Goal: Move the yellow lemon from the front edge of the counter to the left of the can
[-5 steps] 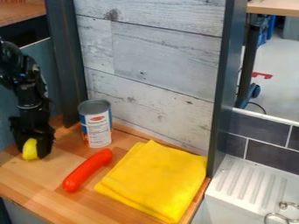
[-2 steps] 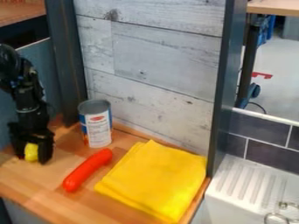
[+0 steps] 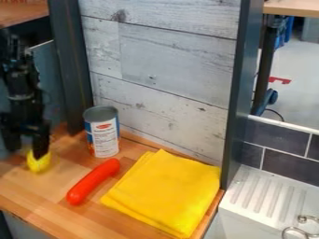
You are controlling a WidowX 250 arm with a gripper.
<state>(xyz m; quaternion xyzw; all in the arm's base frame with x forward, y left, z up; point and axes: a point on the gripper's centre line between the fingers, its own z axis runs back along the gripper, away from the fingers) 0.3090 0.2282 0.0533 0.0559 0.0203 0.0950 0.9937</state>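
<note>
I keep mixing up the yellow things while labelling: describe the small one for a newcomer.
On the wooden counter, look far left in the picture, by the black tool. The small yellow object there is rounded and compact, unlike the broad, flat, folded yellow cloth.

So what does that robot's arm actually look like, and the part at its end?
The arm is black, built of chunky, jointed sections. The gripper is black too, with two long, dark fingers. I can't make out any markings or cables on either.
</note>
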